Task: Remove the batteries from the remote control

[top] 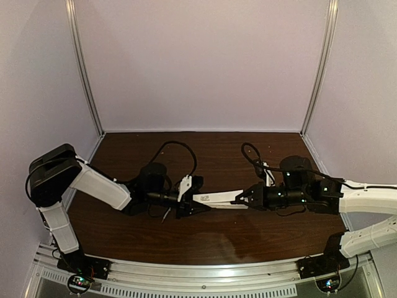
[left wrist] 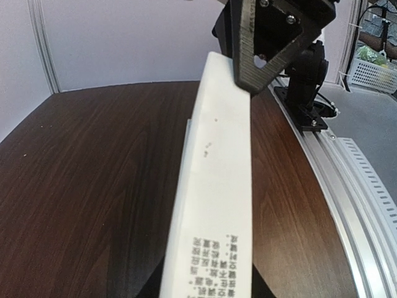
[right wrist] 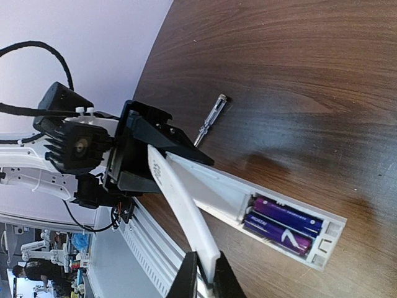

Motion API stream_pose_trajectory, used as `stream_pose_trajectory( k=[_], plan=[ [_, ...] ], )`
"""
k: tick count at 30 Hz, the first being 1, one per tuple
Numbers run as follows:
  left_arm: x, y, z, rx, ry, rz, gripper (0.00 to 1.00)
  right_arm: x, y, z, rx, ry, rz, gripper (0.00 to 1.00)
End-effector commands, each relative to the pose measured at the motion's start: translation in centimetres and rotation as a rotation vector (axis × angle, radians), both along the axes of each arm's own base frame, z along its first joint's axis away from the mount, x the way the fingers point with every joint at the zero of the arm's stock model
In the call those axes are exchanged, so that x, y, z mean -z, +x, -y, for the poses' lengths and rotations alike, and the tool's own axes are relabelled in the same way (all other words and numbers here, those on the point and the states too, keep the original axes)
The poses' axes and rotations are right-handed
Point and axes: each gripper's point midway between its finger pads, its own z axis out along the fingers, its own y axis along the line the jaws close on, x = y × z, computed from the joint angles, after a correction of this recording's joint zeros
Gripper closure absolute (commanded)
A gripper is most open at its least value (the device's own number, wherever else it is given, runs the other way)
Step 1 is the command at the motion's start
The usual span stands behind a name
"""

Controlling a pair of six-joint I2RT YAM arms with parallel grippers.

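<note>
The white remote control (top: 215, 199) is held above the table between both grippers. My left gripper (top: 192, 200) is shut on its left end; in the left wrist view its dark fingers (left wrist: 141, 289) flank the white bar (left wrist: 217, 186). My right gripper (right wrist: 208, 282) is shut on the thin back cover (right wrist: 180, 205), which is lifted off the remote body (right wrist: 217, 189) at an angle. The open compartment shows two purple batteries (right wrist: 282, 225) lying side by side. The right gripper also shows in the top view (top: 240, 198) and in the left wrist view (left wrist: 260, 56).
A thin screwdriver with a clear handle (right wrist: 211, 121) lies on the dark wooden table (top: 205, 155) beyond the remote. Black cables (top: 180, 149) loop over both arms. A metal rail (top: 205, 279) runs along the near edge. White walls enclose the table.
</note>
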Motion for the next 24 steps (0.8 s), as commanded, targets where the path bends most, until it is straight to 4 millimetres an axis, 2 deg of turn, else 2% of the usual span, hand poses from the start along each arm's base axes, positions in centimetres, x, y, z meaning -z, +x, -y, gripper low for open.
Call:
stream_pose_trajectory(
  k=[1,5,9,19,21,24],
  plan=[
    [-2.1,0.1,0.9,0.028,-0.070,0.058,1.00,-1.1,0.2,0.1,0.007,0.006,0.033,0.94],
    [-2.2,0.0,0.9,0.029,-0.073,0.058,1.00,-1.9,0.2,0.3,0.013,0.017,0.046,1.00],
    [-2.3,0.0,0.8,0.028,-0.075,0.058,1.00,-2.8,0.2,0.6,0.022,0.024,0.061,1.00],
    [-3.0,0.0,0.6,0.019,-0.086,0.057,1.00,-7.3,1.6,1.9,0.095,0.012,0.178,1.00],
    [-3.1,-0.1,0.5,0.016,-0.086,0.058,1.00,-7.9,2.1,2.4,0.130,-0.009,0.198,1.00],
    [-3.3,0.0,0.3,0.006,-0.088,0.064,1.00,-8.1,3.3,4.4,0.238,-0.067,0.229,1.00]
  ],
)
